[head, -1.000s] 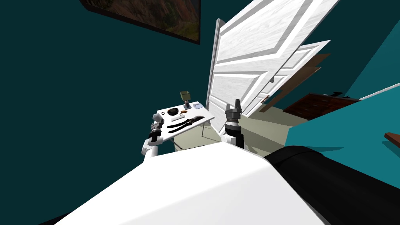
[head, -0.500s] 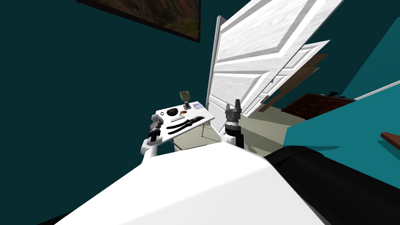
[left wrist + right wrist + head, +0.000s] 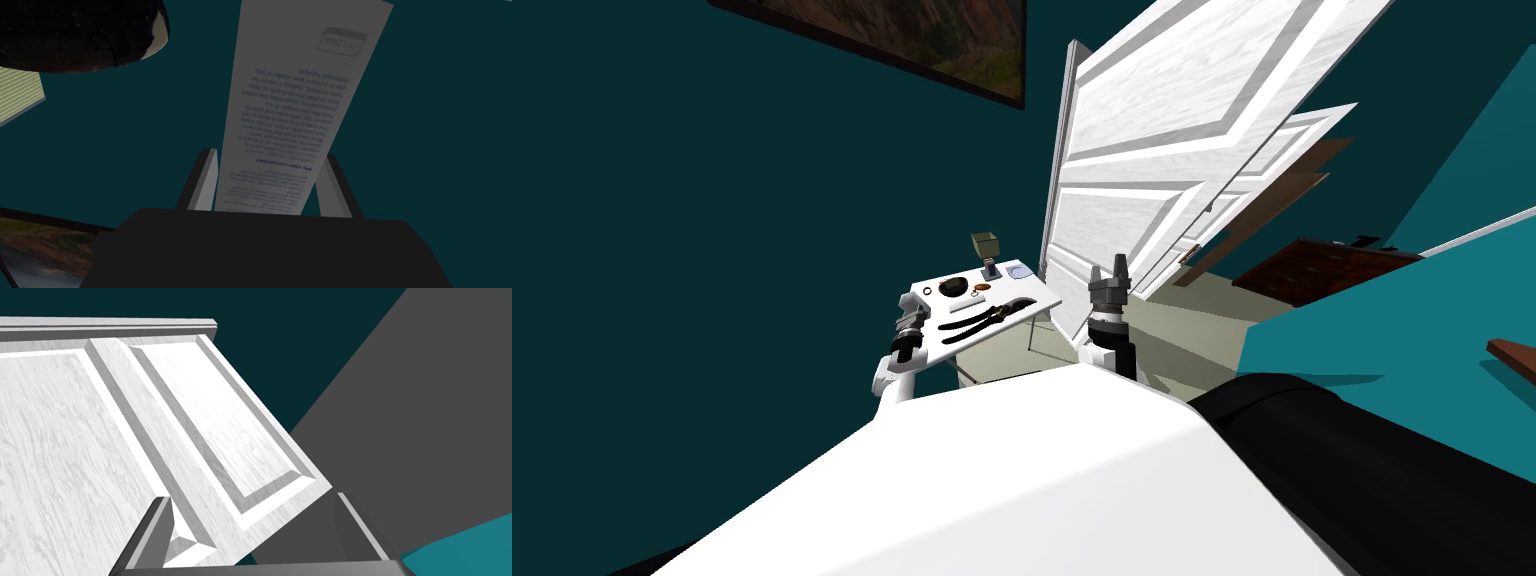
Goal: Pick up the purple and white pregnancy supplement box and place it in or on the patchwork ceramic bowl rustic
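In the left wrist view a long white box with small printed text sits between my left gripper's fingers, which are shut on its sides. A dark speckled bowl with a pale rim patch lies off to one side, apart from the box. In the head view my left gripper hangs at the near left corner of a small white table, and the dark bowl rests on the table beyond it. My right gripper is raised by the door, open and holding nothing.
The table also carries long black tools, a small ring and a small lamp with an olive shade at its far edge. A white panelled door stands open just right of the table. A dark wooden dresser stands further right.
My head view shifted very slightly a second ago. Since then both arms, the box and the table's things have stayed put.
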Available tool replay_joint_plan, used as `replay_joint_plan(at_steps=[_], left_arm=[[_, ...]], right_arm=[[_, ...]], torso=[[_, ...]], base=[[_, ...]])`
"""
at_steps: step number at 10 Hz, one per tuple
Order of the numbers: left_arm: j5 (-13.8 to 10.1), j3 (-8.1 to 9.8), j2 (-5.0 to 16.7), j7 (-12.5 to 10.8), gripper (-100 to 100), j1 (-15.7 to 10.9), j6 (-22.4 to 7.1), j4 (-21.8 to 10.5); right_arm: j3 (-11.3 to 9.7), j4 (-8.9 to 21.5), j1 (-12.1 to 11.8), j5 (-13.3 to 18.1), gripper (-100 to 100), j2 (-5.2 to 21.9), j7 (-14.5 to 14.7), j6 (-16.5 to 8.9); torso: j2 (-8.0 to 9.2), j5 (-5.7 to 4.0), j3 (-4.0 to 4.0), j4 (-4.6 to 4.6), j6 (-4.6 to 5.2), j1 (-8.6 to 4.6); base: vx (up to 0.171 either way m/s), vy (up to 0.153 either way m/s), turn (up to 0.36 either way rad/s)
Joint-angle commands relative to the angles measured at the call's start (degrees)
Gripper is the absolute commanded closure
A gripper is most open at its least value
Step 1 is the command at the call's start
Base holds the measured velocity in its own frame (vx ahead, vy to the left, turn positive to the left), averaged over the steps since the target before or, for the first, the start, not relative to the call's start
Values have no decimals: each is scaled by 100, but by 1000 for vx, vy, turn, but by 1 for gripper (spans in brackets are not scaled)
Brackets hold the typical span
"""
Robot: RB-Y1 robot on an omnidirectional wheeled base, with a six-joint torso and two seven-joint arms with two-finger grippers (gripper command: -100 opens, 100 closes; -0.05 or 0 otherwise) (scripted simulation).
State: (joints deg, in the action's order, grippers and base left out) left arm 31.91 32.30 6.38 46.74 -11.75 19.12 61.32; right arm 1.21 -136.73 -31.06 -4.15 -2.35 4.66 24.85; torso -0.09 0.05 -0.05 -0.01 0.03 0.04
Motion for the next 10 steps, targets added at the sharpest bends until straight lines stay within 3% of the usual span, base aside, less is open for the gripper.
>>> replay_joint_plan(at_steps=[1,2,6,10], left_arm=[[0,0,0,0,0,0,0,0],[6,-17,3,7,100,1,-81,7],[19,-65,110,22,100,-194,-456,91],[35,-116,234,31,100,-464,-878,189]], right_arm=[[0,0,0,0,0,0,0,0],[0,0,0,0,0,0,0,0],[-1,0,1,0,0,-1,0,0],[-1,0,0,0,0,-1,0,0]], torso=[[0,0,0,0,0,0],[0,0,0,0,0,0],[68,20,21,-23,-29,-33],[25,16,-1,-27,-27,-17]], base=[[0,0,0],[-129,-56,71],[-132,-116,99],[-33,-64,54]])
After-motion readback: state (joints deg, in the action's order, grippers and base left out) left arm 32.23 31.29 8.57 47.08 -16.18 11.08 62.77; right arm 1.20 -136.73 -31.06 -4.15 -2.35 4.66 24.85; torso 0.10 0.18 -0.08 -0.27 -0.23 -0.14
